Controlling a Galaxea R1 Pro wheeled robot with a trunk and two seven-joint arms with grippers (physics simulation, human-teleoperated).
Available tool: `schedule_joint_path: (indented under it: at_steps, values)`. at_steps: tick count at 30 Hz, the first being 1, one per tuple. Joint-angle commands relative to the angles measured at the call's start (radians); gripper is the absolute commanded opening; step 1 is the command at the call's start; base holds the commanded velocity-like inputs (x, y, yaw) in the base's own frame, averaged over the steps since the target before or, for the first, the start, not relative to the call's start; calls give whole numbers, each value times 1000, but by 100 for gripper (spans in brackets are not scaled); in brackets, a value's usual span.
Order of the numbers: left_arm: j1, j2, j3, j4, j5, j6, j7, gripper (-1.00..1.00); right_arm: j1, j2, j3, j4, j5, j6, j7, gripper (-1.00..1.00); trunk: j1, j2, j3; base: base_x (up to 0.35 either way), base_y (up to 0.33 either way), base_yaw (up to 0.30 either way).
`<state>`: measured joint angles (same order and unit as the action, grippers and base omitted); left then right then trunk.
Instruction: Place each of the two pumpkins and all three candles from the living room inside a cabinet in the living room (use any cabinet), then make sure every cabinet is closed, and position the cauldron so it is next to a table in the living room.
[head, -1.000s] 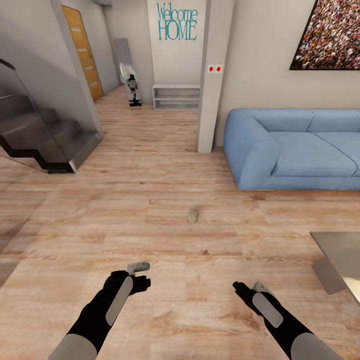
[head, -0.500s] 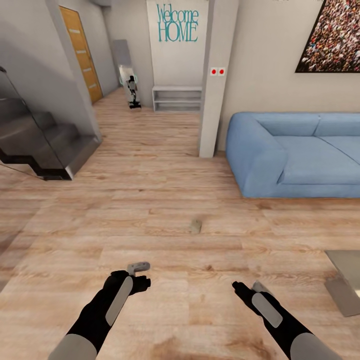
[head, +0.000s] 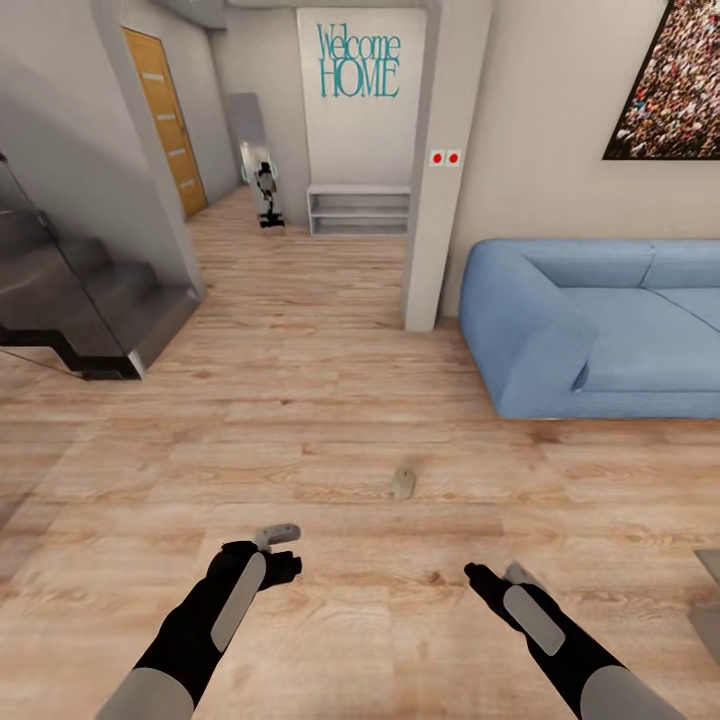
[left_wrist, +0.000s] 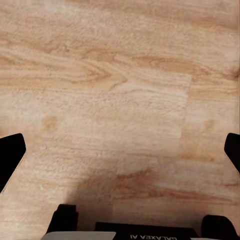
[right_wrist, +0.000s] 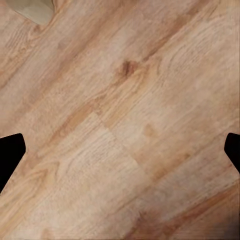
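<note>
One candle lies on the floor, ahead of and between both arms, not yet picked up. Left gripper and right gripper both wide open, empty. Cabinet work judged pending.

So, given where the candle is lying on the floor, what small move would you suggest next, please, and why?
Probably roll forward a little more toward the candle. It lies on the wood floor ahead of both arms, beyond the left claw and right claw. Both claws look open with nothing between them in the wrist views, so closing the gap should come first.
</note>
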<state>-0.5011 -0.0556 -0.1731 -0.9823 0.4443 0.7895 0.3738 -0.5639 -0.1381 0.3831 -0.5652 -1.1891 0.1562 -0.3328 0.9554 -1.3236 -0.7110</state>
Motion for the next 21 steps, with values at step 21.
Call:
schedule_joint_path:
  at_steps: [21]
  values:
    - [-1, 0, -3, -1, 8, 2, 10, 100, -1, -2, 7, -2, -4, 2, -8, 100, 1, 0, 31, 328, 15, 0]
